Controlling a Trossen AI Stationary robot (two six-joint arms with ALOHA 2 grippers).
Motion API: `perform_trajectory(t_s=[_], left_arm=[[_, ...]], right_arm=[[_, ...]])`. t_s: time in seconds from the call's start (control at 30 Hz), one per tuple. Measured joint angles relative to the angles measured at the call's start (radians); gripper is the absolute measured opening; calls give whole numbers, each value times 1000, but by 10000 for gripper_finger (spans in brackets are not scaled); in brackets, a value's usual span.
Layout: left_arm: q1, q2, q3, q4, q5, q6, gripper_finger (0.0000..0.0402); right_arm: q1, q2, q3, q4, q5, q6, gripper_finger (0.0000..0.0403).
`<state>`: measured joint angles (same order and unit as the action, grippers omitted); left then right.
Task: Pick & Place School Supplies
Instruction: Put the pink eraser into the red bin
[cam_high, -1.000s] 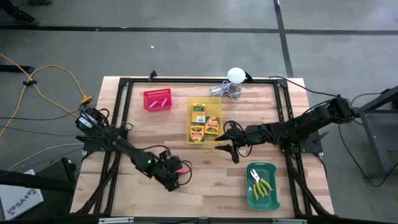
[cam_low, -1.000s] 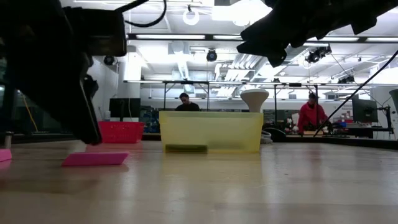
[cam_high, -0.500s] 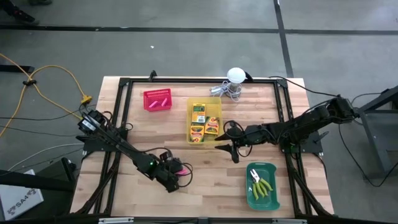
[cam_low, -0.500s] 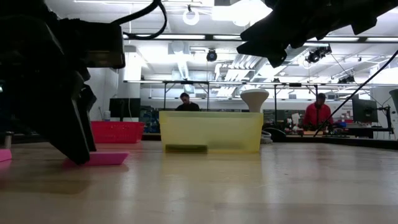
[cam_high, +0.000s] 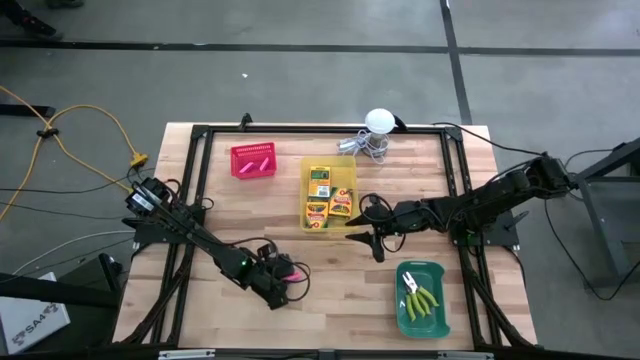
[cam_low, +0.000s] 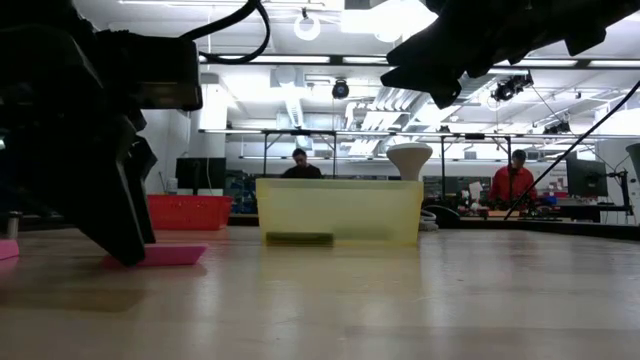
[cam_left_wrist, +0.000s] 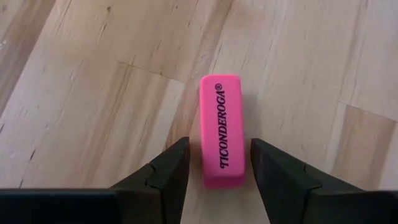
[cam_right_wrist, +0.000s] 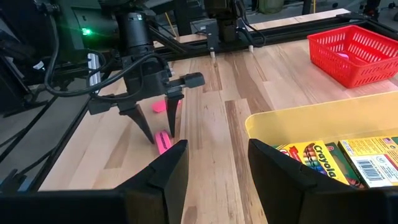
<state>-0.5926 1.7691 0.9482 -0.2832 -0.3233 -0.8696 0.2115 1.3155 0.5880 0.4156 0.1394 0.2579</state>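
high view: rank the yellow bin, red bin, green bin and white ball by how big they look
1. yellow bin
2. green bin: close to the yellow one, so these two are unsure
3. red bin
4. white ball

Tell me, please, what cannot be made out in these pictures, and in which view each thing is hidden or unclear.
- High view: the pink eraser under the left gripper is mostly covered by that arm.
- High view: the pieces in the red bin are too small to identify.
- Low view: the yellow bin wall hides its crayon boxes.
- Right wrist view: the crayon boxes are cut off by the picture's edge.
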Motion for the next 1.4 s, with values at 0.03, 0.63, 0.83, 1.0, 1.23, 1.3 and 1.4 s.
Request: perform_trajectory(t_s=[0.03, 0.63, 0.83, 1.0, 1.23, 1.3, 1.4], left_arm=[[0, 0, 0, 0, 0, 0, 162], [1, 2, -2, -3, 4, 4, 99], [1, 2, -2, -3, 6, 5, 97], [0, 1, -2, 0, 7, 5, 97], [1, -23, -2, 3, 28, 8, 96], [0, -40, -2, 3, 39, 8, 96], [8, -59, -2, -3, 29, 9, 96]], right_arm=[[0, 0, 0, 0, 0, 0, 156], [0, 0, 0, 0, 0, 0, 156], [0, 0, 0, 0, 0, 0, 156], [0, 0, 0, -1, 0, 0, 156], [0, 0, 0, -1, 0, 0, 156], [0, 0, 0, -1, 0, 0, 156], [0, 0, 0, -2, 0, 0, 156]])
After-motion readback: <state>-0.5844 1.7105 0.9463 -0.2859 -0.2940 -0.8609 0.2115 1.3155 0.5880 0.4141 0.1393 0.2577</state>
